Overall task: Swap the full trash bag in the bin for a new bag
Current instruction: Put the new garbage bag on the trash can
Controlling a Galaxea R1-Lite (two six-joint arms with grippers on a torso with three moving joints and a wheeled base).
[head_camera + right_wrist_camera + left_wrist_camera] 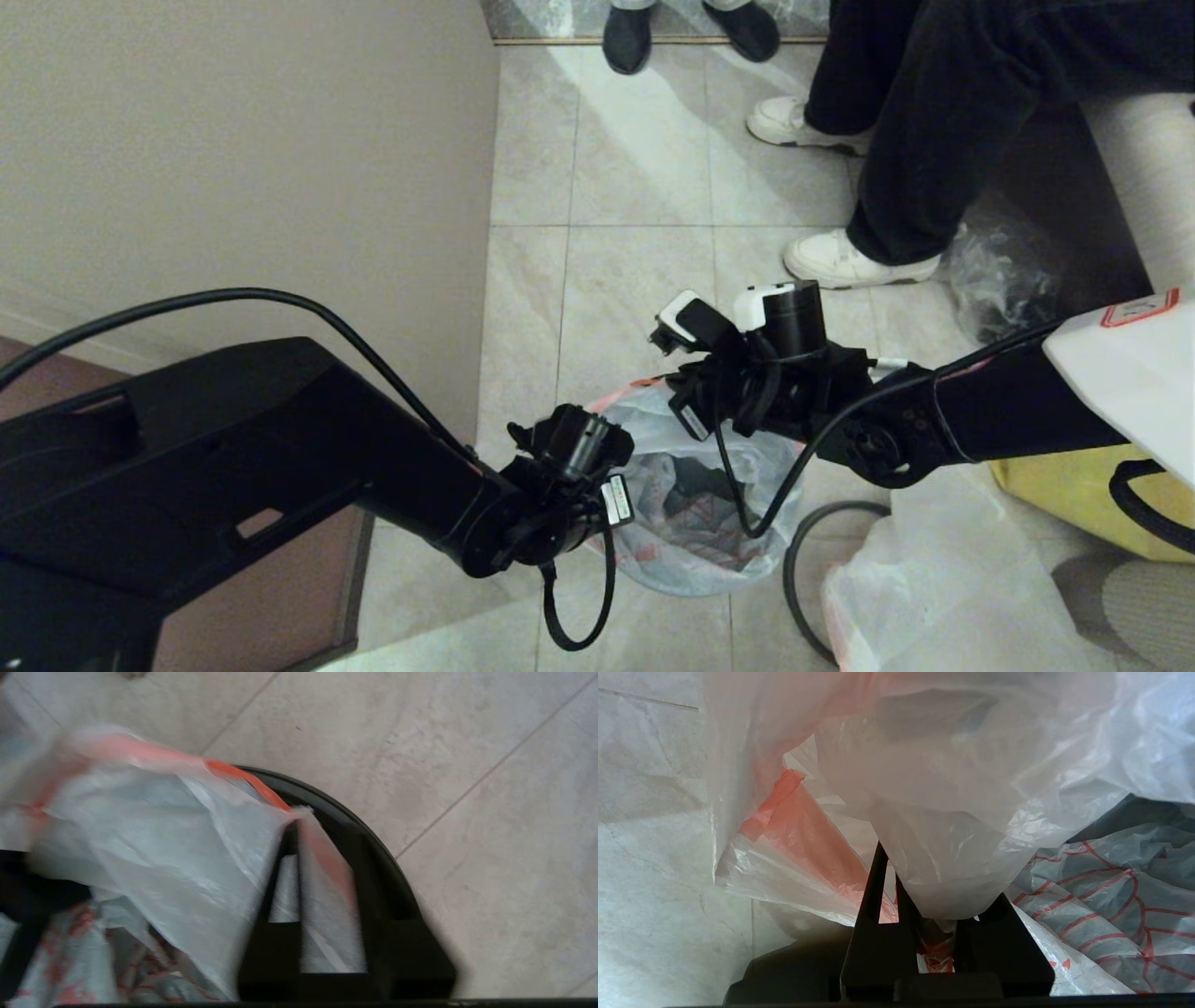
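Beside right pincer (327,826): bin (373,830) rim.

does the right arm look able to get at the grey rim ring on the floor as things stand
Probably not yet: the right gripper is clamped on the new bag's hem over the bin; the grey rim ring lies beside it.

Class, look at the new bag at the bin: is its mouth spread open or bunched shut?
Spread open. In the head view the new bag gapes over the bin, with the left gripper and right gripper each pinching its hem.
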